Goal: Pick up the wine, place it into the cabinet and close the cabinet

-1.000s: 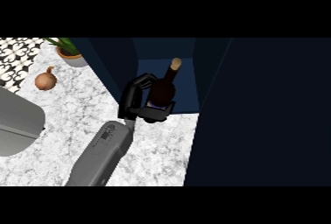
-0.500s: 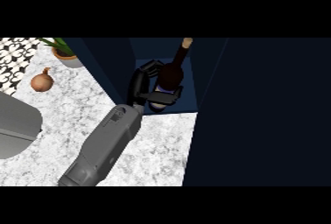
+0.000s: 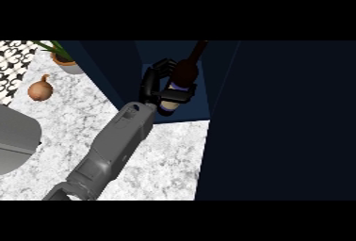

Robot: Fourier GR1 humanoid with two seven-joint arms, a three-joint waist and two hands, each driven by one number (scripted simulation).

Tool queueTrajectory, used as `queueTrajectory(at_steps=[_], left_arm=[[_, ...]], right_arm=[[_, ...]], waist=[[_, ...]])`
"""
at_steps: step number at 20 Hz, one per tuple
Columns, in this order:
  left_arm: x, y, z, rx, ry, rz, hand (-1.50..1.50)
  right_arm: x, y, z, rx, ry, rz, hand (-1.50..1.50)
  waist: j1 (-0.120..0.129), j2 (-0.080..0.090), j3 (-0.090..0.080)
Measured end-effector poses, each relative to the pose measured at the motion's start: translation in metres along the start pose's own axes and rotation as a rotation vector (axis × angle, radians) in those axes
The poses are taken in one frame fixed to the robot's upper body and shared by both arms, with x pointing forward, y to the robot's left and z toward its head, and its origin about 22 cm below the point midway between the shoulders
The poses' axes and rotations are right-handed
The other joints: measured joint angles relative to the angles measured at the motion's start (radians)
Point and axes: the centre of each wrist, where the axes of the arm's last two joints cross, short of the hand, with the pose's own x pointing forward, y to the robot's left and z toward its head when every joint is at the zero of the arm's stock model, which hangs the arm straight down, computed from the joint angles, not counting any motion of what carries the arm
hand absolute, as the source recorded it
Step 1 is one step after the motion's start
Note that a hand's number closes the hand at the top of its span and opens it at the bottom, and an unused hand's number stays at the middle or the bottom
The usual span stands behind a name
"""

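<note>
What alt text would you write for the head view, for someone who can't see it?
The robot's left hand is curled round a dark wine bottle, holding it in the opening of a dark-blue cabinet at the back of a marble counter. An onion and a potted plant sit further left on the counter.

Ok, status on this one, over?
Left hand shut on wine bottle; right hand out of view. Bottle tilted in the open cabinet, not yet released. Nothing blocking.
</note>
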Motion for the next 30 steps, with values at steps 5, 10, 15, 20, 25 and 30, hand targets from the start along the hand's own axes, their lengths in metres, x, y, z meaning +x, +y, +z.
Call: queueTrajectory(at_steps=[5, 10, 15, 20, 25, 30], left_arm=[[-0.004, 0.006, -0.005, 0.041, 0.031, 0.026, 1.5], [0.0, 0.008, -0.012, 0.075, 0.043, 0.028, 1.5], [0.005, 0.018, -0.02, 0.122, 0.03, -0.002, 1.5], [0.008, 0.031, -0.025, 0.151, 0.003, -0.061, -1.5], [0.012, 0.038, -0.03, 0.185, -0.022, -0.134, -1.5], [0.011, 0.043, -0.03, 0.225, -0.023, -0.187, -1.5]], right_arm=[[-0.001, 0.001, 0.003, 0.009, 0.004, -0.01, -1.5], [-0.003, 0.001, 0.005, 0.015, -0.005, -0.018, -1.5], [-0.004, 0.002, 0.007, 0.019, -0.012, -0.024, -1.5], [-0.005, 0.002, 0.009, 0.037, -0.022, -0.027, -1.5], [-0.006, 0.002, 0.01, 0.045, -0.025, -0.033, -1.5], [-0.006, 0.002, 0.012, 0.057, -0.033, -0.034, -1.5]], waist=[[-0.008, 0.004, -0.001], [-0.018, 0.011, 0.0], [-0.027, 0.014, 0.0], [-0.038, 0.02, 0.0], [-0.043, 0.023, -0.001], [-0.051, 0.024, -0.001]])
